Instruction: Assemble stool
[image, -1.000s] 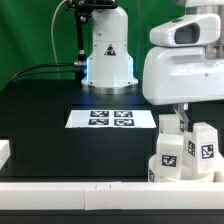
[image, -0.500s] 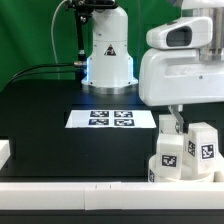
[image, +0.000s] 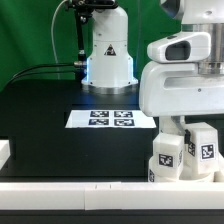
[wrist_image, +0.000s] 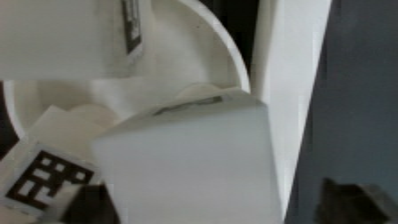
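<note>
Several white stool legs with black-and-white tags stand close together at the exterior view's front right, one nearer (image: 167, 152) and one further right (image: 205, 146). My gripper (image: 178, 128) has come down among them, and one dark fingertip shows there between the legs. In the wrist view a white leg (wrist_image: 187, 165) fills the picture between my gripper's (wrist_image: 214, 212) two dark fingers, which stand wide apart on either side of it. A tag (wrist_image: 45, 180) shows on a neighbouring part. I can pick out the round seat disc under the legs.
The marker board (image: 112, 118) lies flat on the black table in front of the robot base (image: 108, 55). A white rail (image: 70, 186) runs along the front edge, with a small white block (image: 4, 152) at the exterior view's left.
The hand has moved down onto the group of legs. The finger that showed above the legs before now reaches down between them. The front left leg has turned and shifted a little to the left.
</note>
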